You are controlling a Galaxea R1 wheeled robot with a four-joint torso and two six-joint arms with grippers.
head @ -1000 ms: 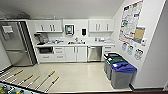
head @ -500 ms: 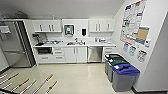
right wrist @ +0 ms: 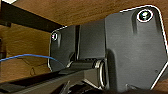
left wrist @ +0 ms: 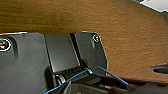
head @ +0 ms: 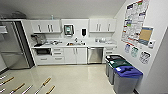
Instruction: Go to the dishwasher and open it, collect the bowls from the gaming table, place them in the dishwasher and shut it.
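The dishwasher (head: 95,55) stands under the white counter at the far wall, right of the sink cabinet. Its brushed-steel front is shut, with a bar handle along the top edge. It lies several steps ahead of me across the pale floor. The bowls are out of view, and only the rods of the gaming table show at the lower left. In both wrist views the robot's dark plate hangs over a brown wood-grain surface (left wrist: 75,17) (right wrist: 62,10), and a thin blue cable (left wrist: 110,73) (right wrist: 27,57) crosses each.
A steel fridge (head: 11,47) stands at the left. White cabinets and a sink (head: 75,44) run along the far wall. Three bins (head: 126,77) line the right wall under posters (head: 135,22). Rods with wooden handles (head: 42,85) poke in at the lower left.
The whole head picture has shifted slightly, with the kitchen a little nearer and the bins lower in the picture: the camera has moved. Nothing in the room has moved.
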